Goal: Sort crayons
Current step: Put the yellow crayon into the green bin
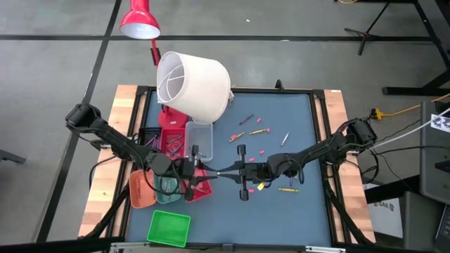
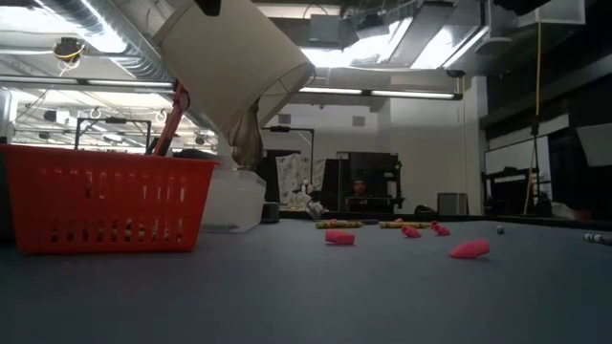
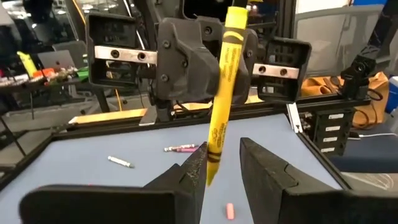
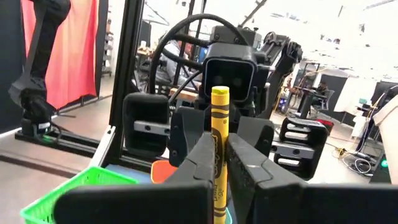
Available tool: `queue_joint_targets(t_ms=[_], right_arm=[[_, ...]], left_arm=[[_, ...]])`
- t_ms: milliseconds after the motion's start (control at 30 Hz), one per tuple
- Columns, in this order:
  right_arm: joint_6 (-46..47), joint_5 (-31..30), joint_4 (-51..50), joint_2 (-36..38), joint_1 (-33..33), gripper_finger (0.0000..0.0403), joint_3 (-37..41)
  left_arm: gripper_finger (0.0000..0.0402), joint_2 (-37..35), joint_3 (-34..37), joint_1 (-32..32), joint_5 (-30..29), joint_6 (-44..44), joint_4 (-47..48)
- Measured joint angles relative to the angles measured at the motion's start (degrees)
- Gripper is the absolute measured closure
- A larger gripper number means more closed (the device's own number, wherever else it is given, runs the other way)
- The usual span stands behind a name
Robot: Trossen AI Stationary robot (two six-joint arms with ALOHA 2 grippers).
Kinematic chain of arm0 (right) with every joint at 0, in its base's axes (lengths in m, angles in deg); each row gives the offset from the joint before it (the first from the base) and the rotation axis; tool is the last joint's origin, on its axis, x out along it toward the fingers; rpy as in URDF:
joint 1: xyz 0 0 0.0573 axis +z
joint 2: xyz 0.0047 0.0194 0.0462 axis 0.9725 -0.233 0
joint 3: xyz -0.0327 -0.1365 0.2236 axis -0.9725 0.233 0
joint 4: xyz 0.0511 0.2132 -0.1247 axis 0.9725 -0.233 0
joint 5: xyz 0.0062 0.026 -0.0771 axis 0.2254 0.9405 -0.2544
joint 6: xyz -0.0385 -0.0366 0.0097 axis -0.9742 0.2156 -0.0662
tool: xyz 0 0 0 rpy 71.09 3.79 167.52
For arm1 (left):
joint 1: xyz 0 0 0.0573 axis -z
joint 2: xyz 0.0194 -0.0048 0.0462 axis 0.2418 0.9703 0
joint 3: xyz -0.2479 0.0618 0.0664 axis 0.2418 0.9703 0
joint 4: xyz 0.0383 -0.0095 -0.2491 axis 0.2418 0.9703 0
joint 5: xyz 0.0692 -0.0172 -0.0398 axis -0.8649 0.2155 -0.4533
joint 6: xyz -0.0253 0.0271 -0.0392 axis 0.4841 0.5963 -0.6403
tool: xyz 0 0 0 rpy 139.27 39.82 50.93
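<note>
While your right gripper (image 4: 219, 163) holds the yellow crayon (image 4: 219, 149) upright, clamped between its closed fingers, the left gripper (image 3: 225, 163) faces it with fingers parted on either side of the crayon's lower tip. This looks like a handover. Next, close the left fingers on the crayon before the right ones let go, above the worktop (image 1: 295, 119).

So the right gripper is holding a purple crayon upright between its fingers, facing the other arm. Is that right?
Almost. The crayon is yellow, not purple, as the right wrist view shows. The rest holds: the right gripper is shut on it, upright between its fingers, facing the left gripper, which stands open.
</note>
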Motion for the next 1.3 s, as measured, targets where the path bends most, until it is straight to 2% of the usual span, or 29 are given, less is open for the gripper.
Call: queue_joint_targets(t_ms=[567,800,1133,1300], right_arm=[[3.2,1.1,0.4,0.0,0.0,0.0384,-1.3],[3.0,1.1,0.6,0.0,0.0,0.0384,-1.5],[3.0,1.1,-1.2,0.0,0.0,0.0384,-1.5],[3.0,1.2,-2.7,0.0,0.1,0.0376,-1.6]], left_arm=[[0.0321,0.0,0.0,-1.6,0.5,3.2,-3.2],[0.0322,0.0,0.0,-2.7,4.2,3.2,-3.1],[0.0391,0.0,0.0,-2.7,4.3,3.5,-2.7],[0.0391,0.0,0.0,-2.7,4.4,2.8,-1.8]])
